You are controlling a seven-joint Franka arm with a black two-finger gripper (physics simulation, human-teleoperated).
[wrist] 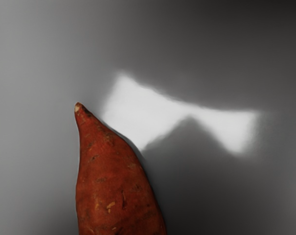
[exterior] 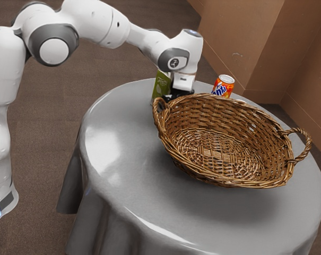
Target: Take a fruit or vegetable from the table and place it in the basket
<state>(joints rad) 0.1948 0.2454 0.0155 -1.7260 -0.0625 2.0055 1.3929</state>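
The black gripper (exterior: 178, 95) is being partly hidden by the far rim of the wicker basket (exterior: 224, 183), and whether it is being kept open or closed cannot be told. An orange-red sweet potato (wrist: 116, 181) is being shown at or just under the hand, its tapering tip being set off against the grey tabletop, outside the basket; whether it is being gripped cannot be told either. Its rough skin is being marked by small pits and pale scars.

Beside the gripper, a green carton (exterior: 161, 85) is being partly covered by the hand. The basket's nearer looped handle is being raised close to the gripper, while its open, oval hollow of woven brown strands is being left unfilled. Toward the exterior view's left and front, smooth, glossy grey cloth is being left bare on the round table (exterior: 123, 186) out to its curved edge. Past the far rim, an orange soda can (exterior: 224, 86) is being stood upright, its base being hidden. Beyond, the brown floor (exterior: 112, 69) is being bounded by tan walls (exterior: 237, 42).
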